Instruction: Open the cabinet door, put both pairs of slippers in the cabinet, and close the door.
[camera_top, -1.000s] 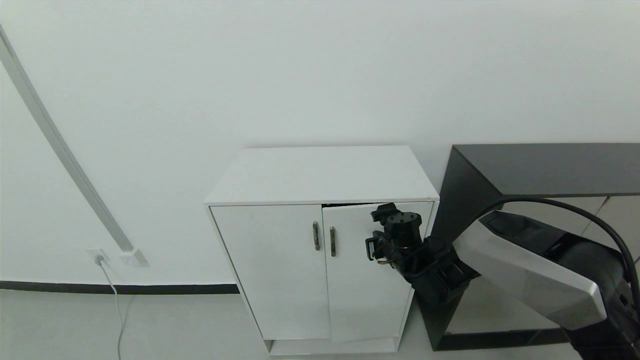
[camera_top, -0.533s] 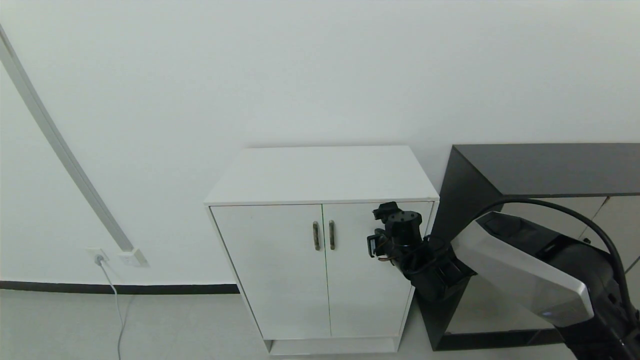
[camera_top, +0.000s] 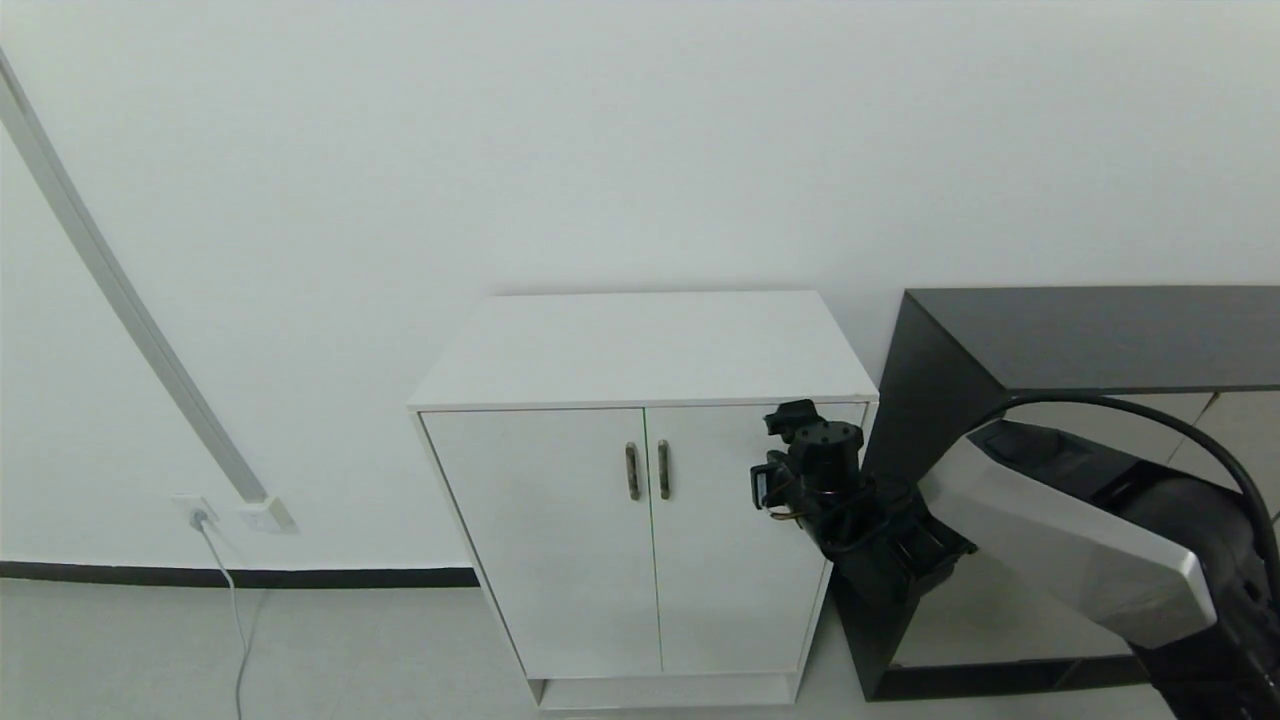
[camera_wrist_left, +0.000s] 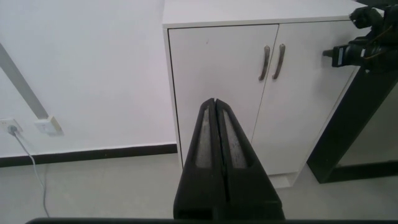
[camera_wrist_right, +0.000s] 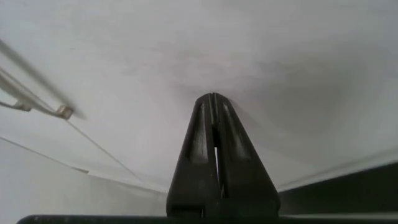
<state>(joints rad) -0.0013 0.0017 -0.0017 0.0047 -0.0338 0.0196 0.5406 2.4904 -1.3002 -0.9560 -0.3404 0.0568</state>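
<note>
Against the far wall, at the middle of the scene, a white cabinet (camera_top: 640, 345) with two doors, both shut and flush with the frame. The left door (camera_top: 540, 540) and the right door (camera_top: 735, 590) meeting at a thin vertical seam, with a dark upright handle (camera_top: 632, 471) on the left door just beside the seam and a matching second handle (camera_top: 663, 469) on the right door, the pair close together but apart. In front of the right door's upper right corner, the right gripper (camera_top: 790, 415), black, at the end of a grey and black arm coming in from the near right. Whether touching the door or just off it: cannot tell. From its own wrist camera, fingers (camera_wrist_right: 198, 149) pressed together into a narrow wedge, with only a sliver of light between them, holding nothing, and a plain white surface close ahead. Well back from the cabinet on the near side, the left gripper (camera_wrist_left: 215, 106), likewise closed up tight with nothing in it, aimed toward the left door. Just right of the cabinet, close against its side, a black sideboard (camera_top: 1090, 335). On the wall to the left, a grey slanting conduit (camera_top: 110, 280) running down to a small box (camera_top: 265, 515), a socket (camera_top: 195, 512) beside it with a pale cable (camera_top: 237, 620) hanging to the grey floor (camera_top: 330, 650)
</note>
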